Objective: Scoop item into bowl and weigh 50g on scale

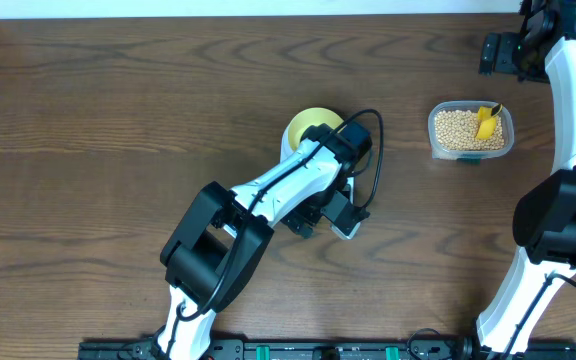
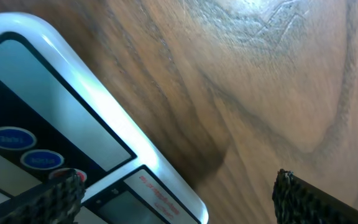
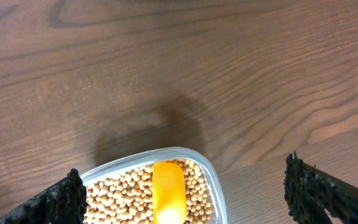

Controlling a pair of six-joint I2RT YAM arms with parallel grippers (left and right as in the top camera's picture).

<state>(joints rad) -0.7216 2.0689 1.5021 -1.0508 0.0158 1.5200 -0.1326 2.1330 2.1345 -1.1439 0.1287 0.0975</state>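
Beans [image 1: 453,128], tan and soybean-like, all lay in the clear plastic tub [image 1: 435,140] at the right rear of the wood-grain table [image 1: 88,150]; none showed in the visible part of the pale yellow bowl [image 1: 308,125]

Left arm [image 1: 268,190]: reached diagonally across the centre and hid most of the white digital scale [image 2: 73,124] from above

Left gripper [image 2: 176,193]: jaws spread wide and empty, low over the scale's front edge beside its display and blue buttons; whether it touched could not be told

Right gripper [image 3: 185,186]: jaws likewise spread wide and empty, held above bare table just beyond the tub

Bowl: partly under the left wrist, apparently on the scale's platform, though the arm hid the junction

Yellow scoop [image 1: 486,122]: rested in the beans, ungripped

Judged step: readying the scale, perhaps switching on or zeroing; scooping not yet begun. The next move called for the right gripper to come over the tub, descend and close on the scoop's handle, and for the left arm to clear the bowl
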